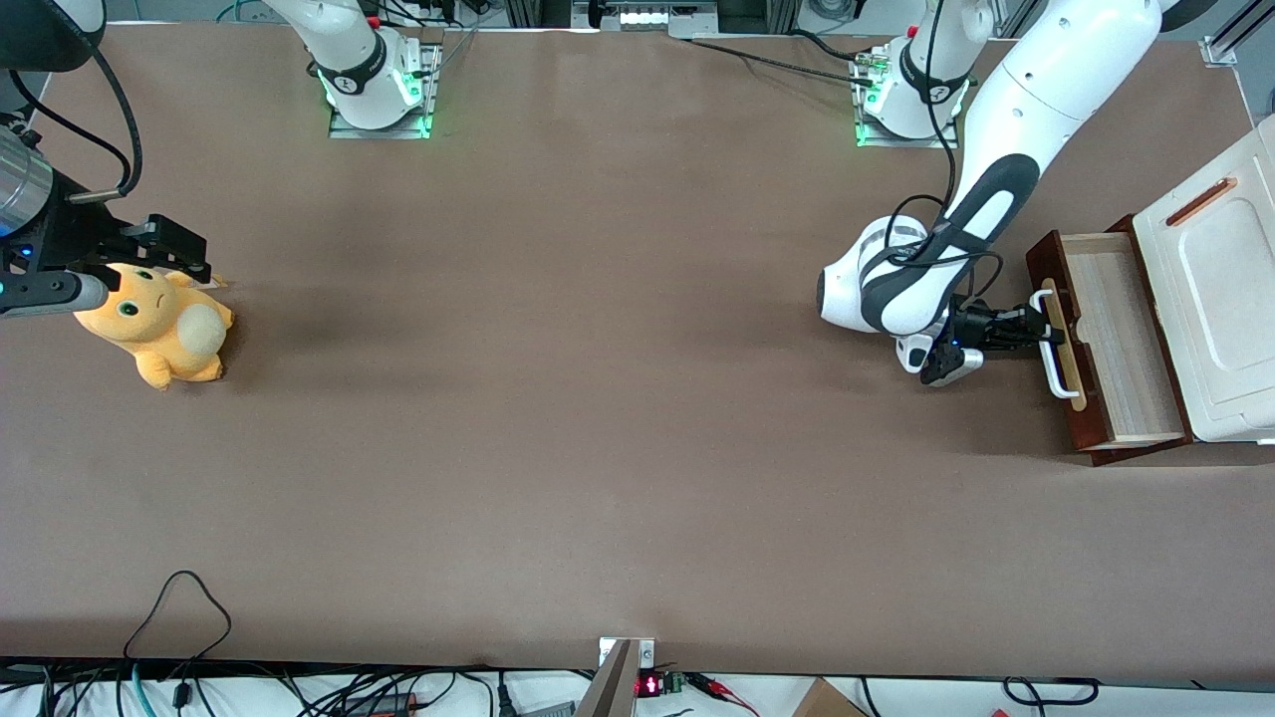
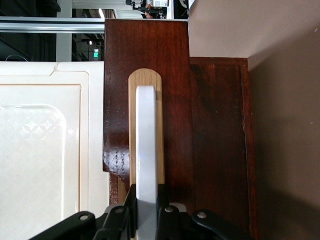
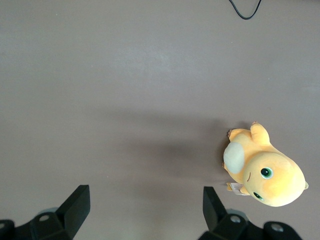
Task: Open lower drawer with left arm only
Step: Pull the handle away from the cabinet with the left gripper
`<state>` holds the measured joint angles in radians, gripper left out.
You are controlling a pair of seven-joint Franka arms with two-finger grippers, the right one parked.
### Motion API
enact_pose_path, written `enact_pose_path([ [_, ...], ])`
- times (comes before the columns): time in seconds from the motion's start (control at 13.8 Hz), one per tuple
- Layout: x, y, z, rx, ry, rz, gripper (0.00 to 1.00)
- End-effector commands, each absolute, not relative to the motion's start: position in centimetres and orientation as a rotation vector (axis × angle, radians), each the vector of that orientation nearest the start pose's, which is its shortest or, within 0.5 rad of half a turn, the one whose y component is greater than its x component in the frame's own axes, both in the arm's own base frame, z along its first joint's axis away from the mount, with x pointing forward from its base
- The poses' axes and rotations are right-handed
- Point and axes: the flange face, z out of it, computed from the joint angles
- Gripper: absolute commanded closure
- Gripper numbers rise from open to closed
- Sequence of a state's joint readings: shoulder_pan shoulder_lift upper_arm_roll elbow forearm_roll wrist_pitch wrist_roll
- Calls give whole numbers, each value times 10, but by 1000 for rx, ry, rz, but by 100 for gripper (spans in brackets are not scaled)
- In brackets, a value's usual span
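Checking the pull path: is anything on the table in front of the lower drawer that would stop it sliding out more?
Nothing visible. The black two-finger gripper is shut on the white bar handle of the reddish-brown lower drawer.

The gripper (image 1: 1036, 327) grips the pulled-out lower drawer's (image 1: 1116, 339) handle (image 1: 1052, 344); bare table (image 1: 598, 398) lies in front.
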<state>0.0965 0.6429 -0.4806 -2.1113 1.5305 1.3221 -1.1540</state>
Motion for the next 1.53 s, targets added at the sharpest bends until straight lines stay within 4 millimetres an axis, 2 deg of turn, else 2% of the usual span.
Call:
enact_pose_path([
  [0.0,520,-120,164,-1674,195,-181,97],
  [0.15,520,-119,164,-1673,198,-177,96],
  [0.29,520,-119,164,-1674,201,-172,86],
  [0.36,520,-119,164,-1675,209,-161,72],
  [0.44,520,-119,164,-1672,222,-148,41],
  [0.51,521,-118,165,-1671,223,-143,15],
  [0.58,521,-118,166,-1671,221,-144,5],
  [0.65,521,-118,168,-1671,218,-145,1],
  [0.8,522,-120,176,-1688,198,-139,1],
  [0.87,529,-125,188,-1724,155,-135,1],
  [1.16,571,-141,257,-1976,38,-6,0],
  [1.31,577,-142,288,-2086,-6,50,0],
  [1.45,580,-151,327,-2222,-14,51,0],
])
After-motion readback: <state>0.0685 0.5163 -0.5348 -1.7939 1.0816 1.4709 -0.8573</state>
